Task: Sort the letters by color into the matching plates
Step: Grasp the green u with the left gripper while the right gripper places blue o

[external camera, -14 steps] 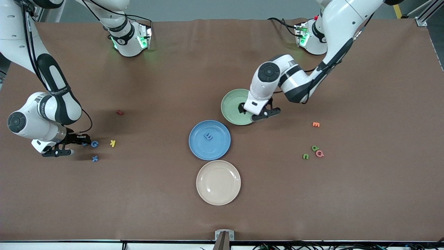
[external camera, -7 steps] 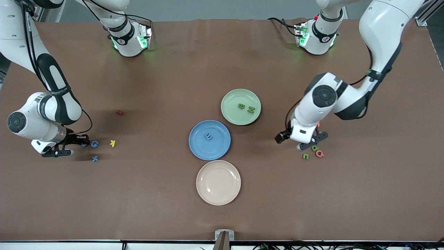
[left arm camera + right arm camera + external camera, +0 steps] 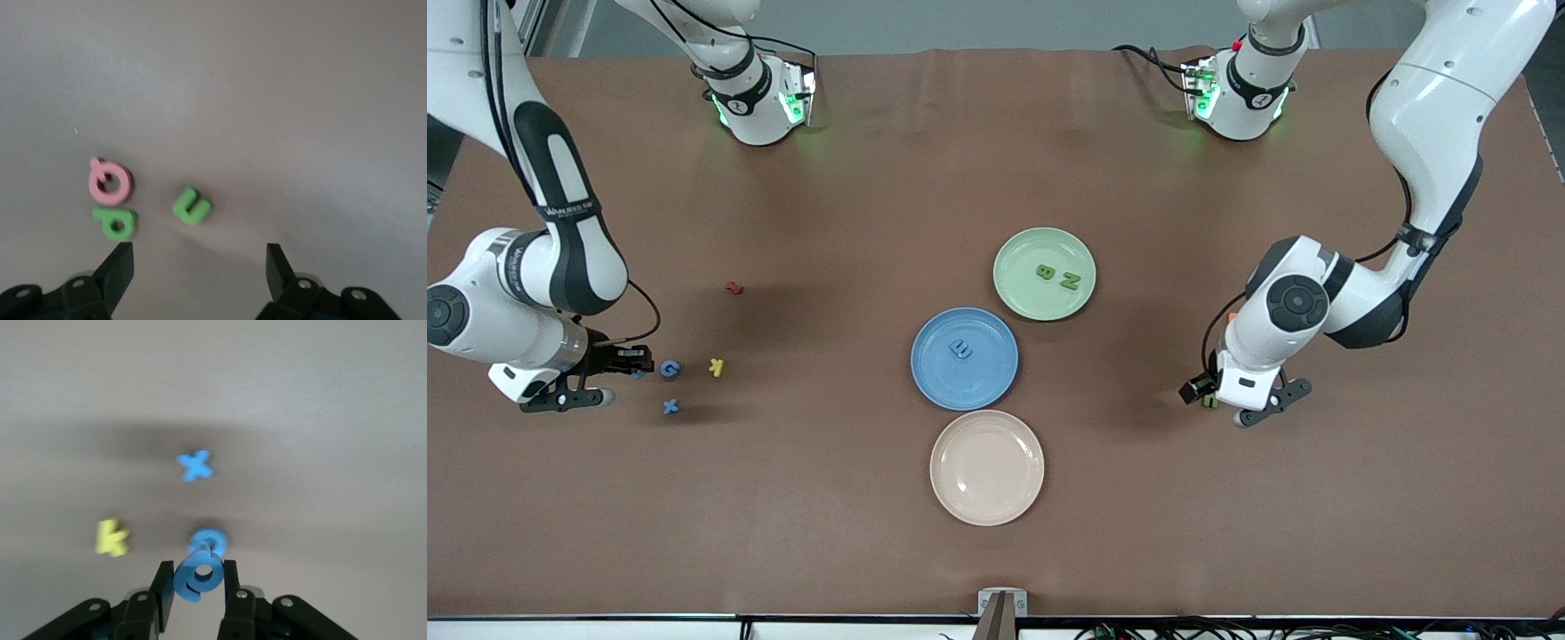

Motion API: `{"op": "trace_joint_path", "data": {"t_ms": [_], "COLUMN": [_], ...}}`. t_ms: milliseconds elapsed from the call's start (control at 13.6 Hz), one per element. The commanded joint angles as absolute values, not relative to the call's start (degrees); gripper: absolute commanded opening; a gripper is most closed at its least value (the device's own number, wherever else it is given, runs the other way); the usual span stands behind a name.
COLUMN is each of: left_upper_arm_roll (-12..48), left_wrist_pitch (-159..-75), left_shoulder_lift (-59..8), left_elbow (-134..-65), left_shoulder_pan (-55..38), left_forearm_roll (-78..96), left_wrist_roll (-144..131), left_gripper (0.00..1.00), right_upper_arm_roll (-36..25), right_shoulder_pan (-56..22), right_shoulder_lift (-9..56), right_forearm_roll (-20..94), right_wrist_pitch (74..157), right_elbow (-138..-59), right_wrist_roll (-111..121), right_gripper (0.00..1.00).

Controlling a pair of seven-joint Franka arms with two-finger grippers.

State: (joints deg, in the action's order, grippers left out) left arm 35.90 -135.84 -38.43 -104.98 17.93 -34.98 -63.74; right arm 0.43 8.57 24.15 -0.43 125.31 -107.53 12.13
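A: From the front camera, what's on the brown table?

B: A glossy pale green round plate (image 3: pixel 1020 284) carries two small green foam letters, a B (image 3: pixel 1046 272) and an N (image 3: pixel 1070 282). Nearer the camera, a medium blue round plate (image 3: pixel 938 382) holds one small blue foam letter (image 3: pixel 961 348), and nearer again sits a cream-beige round plate (image 3: pixel 987 468).

A: And the arms?

B: The right gripper (image 3: pixel 615 375) is low at the right arm's end, just beside a blue foam G (image 3: pixel 670 368), a blue foam X (image 3: pixel 671 406) and a yellow foam K (image 3: pixel 715 366). A small dark red foam letter (image 3: pixel 734 288) lies farther from the camera. The left gripper (image 3: pixel 1232 405) is low at the left arm's end.

A: The left wrist view?

B: The left gripper (image 3: pixel 199 261) is spread wide and grasps nothing. On the table under it lie a green foam U-shaped letter (image 3: pixel 192 206), a green foam letter with a round hole (image 3: pixel 115 223) and, touching that one, a pink foam Q (image 3: pixel 109 182).

A: The right wrist view?

B: The right gripper (image 3: pixel 197 580) is clenched on a blue foam ring-shaped letter (image 3: pixel 197 579), held flat between its fingers. The G (image 3: pixel 209 541), the X (image 3: pixel 195 465) and the K (image 3: pixel 111 537) lie flat on the table
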Motion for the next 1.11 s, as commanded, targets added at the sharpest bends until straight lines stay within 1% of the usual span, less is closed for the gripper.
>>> {"op": "trace_joint_path", "data": {"t_ms": [0,147,442,589,737,1032], "left_upper_arm_roll": [35.5,35.4,35.3,35.3,35.3,35.2], "left_wrist_pitch": [-135.5,-135.5,-135.6,-135.6,-135.6,-135.6], "left_shoulder_lift": [-41.3,-42.3,-44.4,-44.7,-44.7,-45.2], "left_elbow": [-101.3,-101.0,-100.6,-100.7,-100.8,-100.8], "left_shoulder_pan": [17.0,17.0,17.0,17.2,17.4,17.5], "left_forearm_roll": [-36.7,-36.7,-38.0,-38.1,-38.1,-38.1], "left_wrist_roll": [-63.0,-63.0,-63.0,-63.0,-63.0,-62.9], "left_gripper": [0.79,0.76,0.71,0.69,0.69,0.69], "right_upper_arm_roll": [0.5,0.6,0.8,0.8,0.7,0.7], "right_shoulder_pan": [2.8,-2.0,-15.7,-21.9,-26.6,-32.3], "right_shoulder_lift": [22.1,22.1,23.2,26.9,30.7,38.7], "right_forearm_roll": [-1.2,-0.9,0.0,1.6,2.4,2.1], "right_wrist_pitch": [118.7,115.3,115.8,116.6,118.1,124.3], "right_elbow": [-105.5,-103.2,-100.5,-96.7,-93.1,-87.1], "right_wrist_roll": [1.9,-6.2,-28.7,-38.5,-45.4,-56.3], "right_gripper": [0.2,0.2,0.2,0.2,0.2,0.2]}}
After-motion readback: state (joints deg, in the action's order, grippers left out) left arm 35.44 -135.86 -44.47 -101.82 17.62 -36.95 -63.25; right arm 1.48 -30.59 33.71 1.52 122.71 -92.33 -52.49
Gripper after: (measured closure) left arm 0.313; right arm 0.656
